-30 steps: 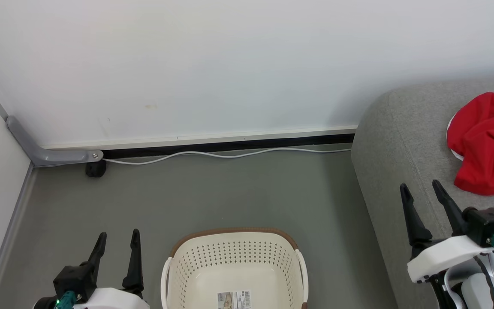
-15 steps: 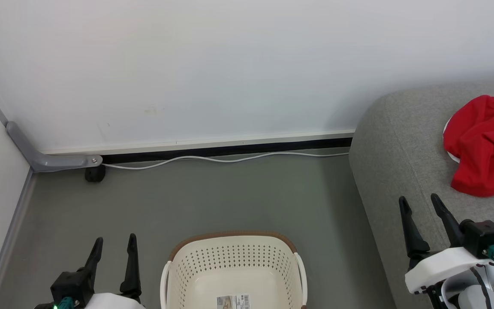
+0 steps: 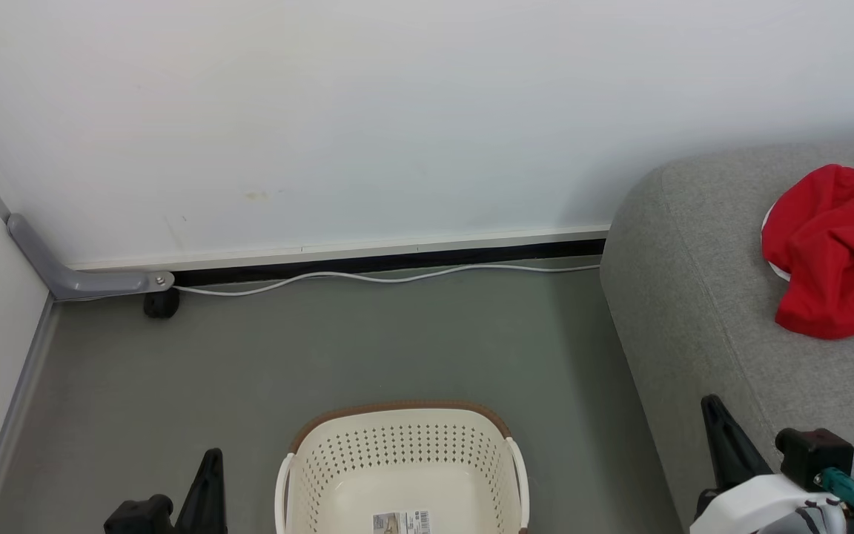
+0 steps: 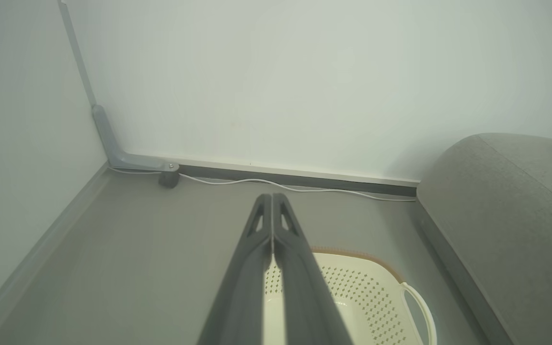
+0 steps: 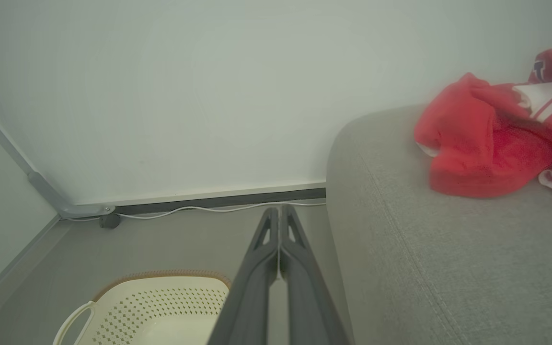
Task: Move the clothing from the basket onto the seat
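The red clothing (image 3: pixel 827 259) lies in a crumpled heap on the grey seat (image 3: pixel 694 311) at the right, its white stripe trim showing; it also appears in the right wrist view as clothing (image 5: pixel 491 143) on the seat (image 5: pixel 448 268). The cream basket (image 3: pixel 397 445) stands on the floor at bottom centre, and inside it I see just a paper label (image 3: pixel 401 521). My left gripper (image 3: pixel 210 463) is shut on nothing, low and left of the basket. My right gripper (image 3: pixel 716 415) is shut on nothing, low beside the seat's front edge. Both wrist views show the fingertips touching: left gripper (image 4: pixel 272 197), right gripper (image 5: pixel 280 210).
A white wall runs along the back, with a white cable (image 3: pixel 382 276) on the grey floor at its base. A grey bracket with a black wheel (image 3: pixel 160 304) sits in the left corner. Open floor (image 3: pixel 360 348) lies between basket and wall.
Both grippers have gone from open to shut and have sunk toward the bottom edge of the head view. The clothing and the basket stay where they were.
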Robot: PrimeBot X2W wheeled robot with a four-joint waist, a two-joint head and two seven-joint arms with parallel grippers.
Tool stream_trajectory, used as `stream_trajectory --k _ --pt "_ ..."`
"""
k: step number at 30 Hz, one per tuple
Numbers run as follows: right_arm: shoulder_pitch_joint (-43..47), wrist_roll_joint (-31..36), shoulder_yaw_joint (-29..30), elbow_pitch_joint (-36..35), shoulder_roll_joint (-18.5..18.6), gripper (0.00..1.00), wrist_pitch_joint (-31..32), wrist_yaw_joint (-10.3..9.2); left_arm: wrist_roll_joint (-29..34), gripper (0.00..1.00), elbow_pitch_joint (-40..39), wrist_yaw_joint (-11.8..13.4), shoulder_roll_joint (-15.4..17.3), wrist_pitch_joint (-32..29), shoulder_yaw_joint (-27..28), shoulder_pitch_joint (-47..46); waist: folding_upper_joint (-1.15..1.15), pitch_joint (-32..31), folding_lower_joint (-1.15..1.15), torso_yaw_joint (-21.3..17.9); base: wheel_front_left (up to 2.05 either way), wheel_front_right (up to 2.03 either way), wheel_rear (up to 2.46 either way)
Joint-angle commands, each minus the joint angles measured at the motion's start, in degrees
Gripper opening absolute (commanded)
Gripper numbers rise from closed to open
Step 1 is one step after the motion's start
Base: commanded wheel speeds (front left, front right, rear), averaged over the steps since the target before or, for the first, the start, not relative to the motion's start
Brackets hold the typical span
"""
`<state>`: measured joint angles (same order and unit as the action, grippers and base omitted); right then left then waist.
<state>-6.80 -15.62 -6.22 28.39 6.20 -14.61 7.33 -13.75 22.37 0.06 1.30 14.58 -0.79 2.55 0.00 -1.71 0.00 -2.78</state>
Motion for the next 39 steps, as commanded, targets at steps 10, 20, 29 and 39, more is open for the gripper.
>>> stream_trajectory --k 10,20,29,39 --pt "-1.1 -6.2 1.2 -2.0 0.2 0.0 1.8 0.01 -6.3 0.0 -1.4 -0.6 0.5 -1.9 0.8 -1.5 0.0 0.1 0.03 0.2 0.0 0.0 0.0" --pt "-1.0 -12.3 2.2 -3.1 -0.1 0.0 3.4 0.03 -12.6 0.0 -2.1 -1.2 0.6 -3.4 1.3 -2.1 0.0 0.3 0.0 0.4 0.0 0.0 0.0" --pt "-0.8 -17.9 3.1 -4.1 -0.4 0.0 4.9 0.04 -18.3 0.0 -2.7 -1.8 0.7 -4.9 1.8 -2.6 0.0 0.4 0.0 0.6 0.0 0.0 0.0" --pt "-0.7 -24.0 4.1 -5.2 -0.7 0.0 6.6 0.05 -24.6 0.0 -3.3 -2.4 0.8 -6.6 2.3 -3.3 0.0 0.6 0.0 0.9 0.0 0.0 0.0"
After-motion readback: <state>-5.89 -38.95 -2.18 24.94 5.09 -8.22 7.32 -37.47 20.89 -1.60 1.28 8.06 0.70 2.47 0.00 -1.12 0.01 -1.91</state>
